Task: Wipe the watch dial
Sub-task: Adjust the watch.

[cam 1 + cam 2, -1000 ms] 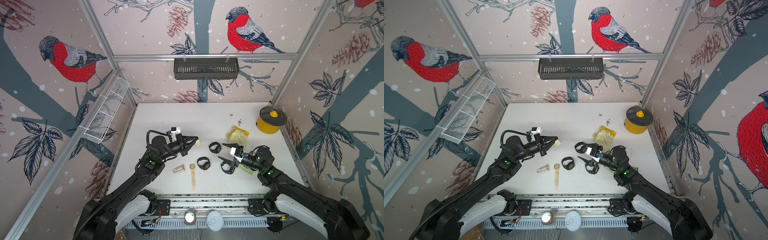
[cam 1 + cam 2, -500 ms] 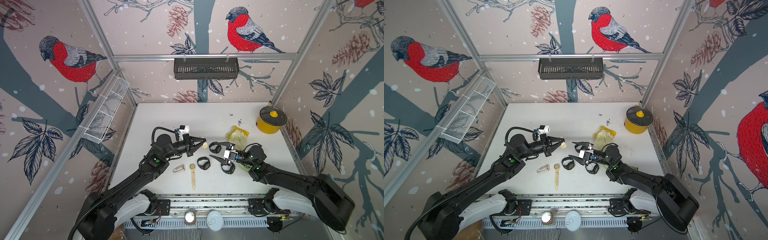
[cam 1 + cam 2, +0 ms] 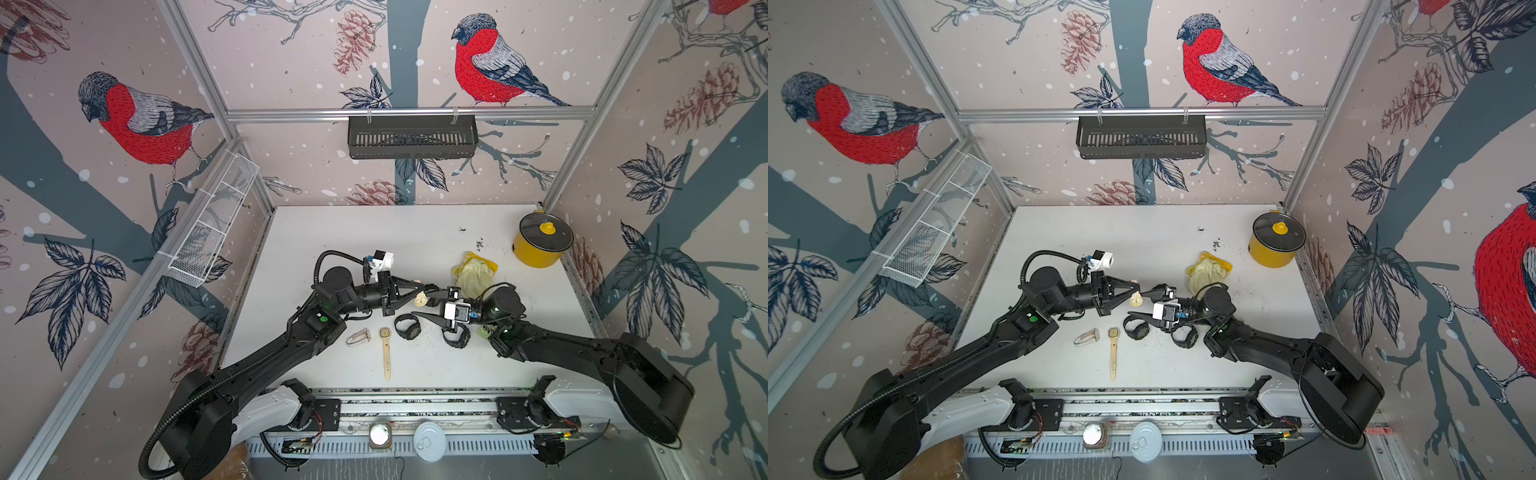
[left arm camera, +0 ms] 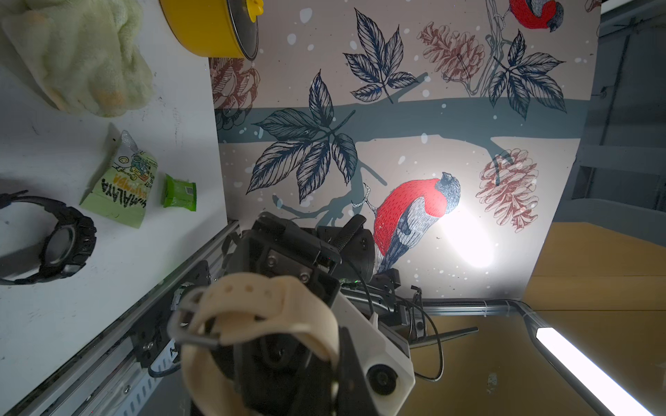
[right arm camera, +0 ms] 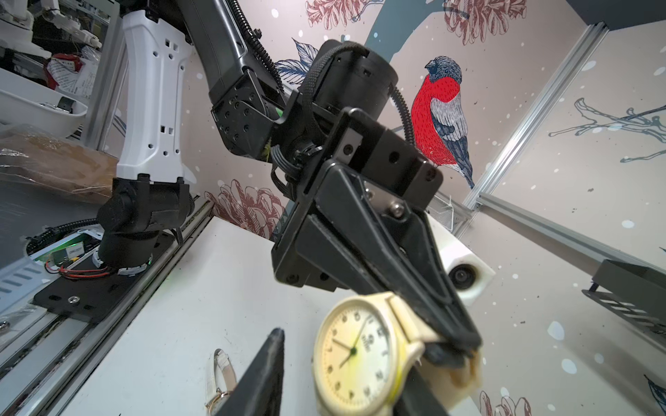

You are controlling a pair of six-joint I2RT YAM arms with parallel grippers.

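Observation:
A cream watch (image 3: 422,299) (image 3: 1135,299) hangs above the table's middle, with my left gripper (image 3: 428,289) (image 5: 457,345) shut on its cream strap (image 4: 252,317). Its round pale dial (image 5: 355,354) faces the right wrist camera and carries a yellowish smear. My right gripper (image 3: 424,305) (image 5: 342,378) stands open around the watch case. One of its fingers (image 5: 266,374) is apart from the dial's rim; the opposite finger sits behind the case. A crumpled yellow-green cloth (image 3: 473,272) (image 4: 79,54) lies on the table beyond the right gripper, held by nothing.
Three black watches (image 3: 407,326) (image 3: 456,334), a gold watch on a beige strap (image 3: 385,345) and a small bracelet watch (image 3: 358,336) lie below the grippers. A yellow lidded pot (image 3: 540,241) stands at the back right. Green snack packets (image 4: 122,183) lie beneath my right arm.
My left gripper carried the cream watch rightward to the middle. My right gripper swung left to meet it, and its jaws narrowed around the watch case.

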